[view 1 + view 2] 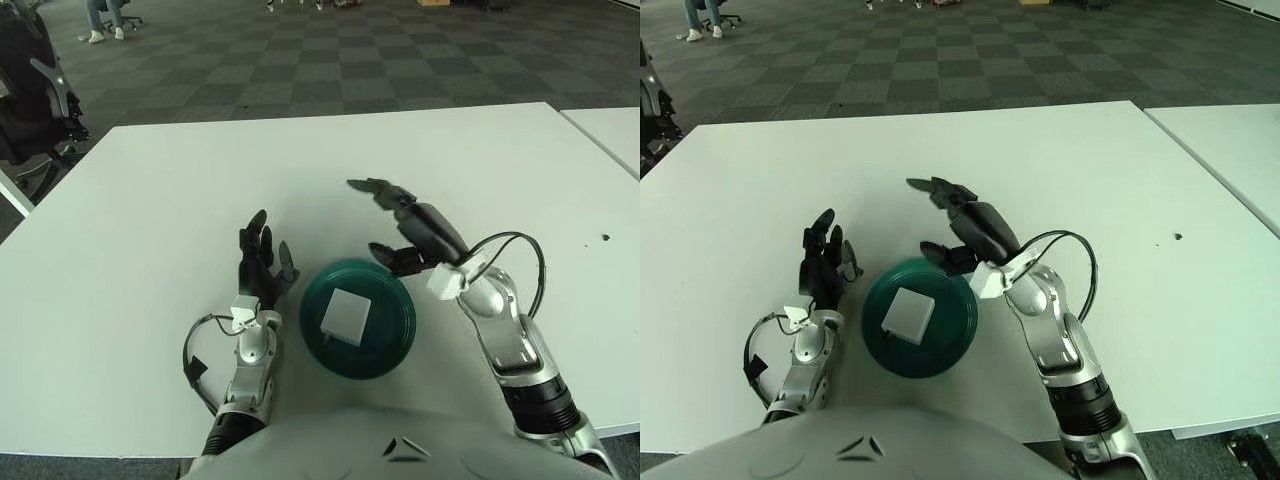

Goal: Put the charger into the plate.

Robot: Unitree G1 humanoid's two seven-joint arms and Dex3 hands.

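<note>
Lying flat in round green plate (385, 345), square white charger (345, 316), right hand (415, 228) spread, empty

A large white table (150, 200) is seen filling most of both views, its surface plain and matte. A second white table (610, 125) is set just beside it on the right, the two separated by a narrow gap. A small dark speck (604, 237) is seen on the first table's surface near its right edge. Beyond the tables, a floor (330, 50) covered in grey checkered carpet tiles is shown. At the far left, part of a black office chair (35, 95) is visible beside the table's corner. In the upper left corner, a seated person's legs (105, 15) are glimpsed beside chair castors.
</note>
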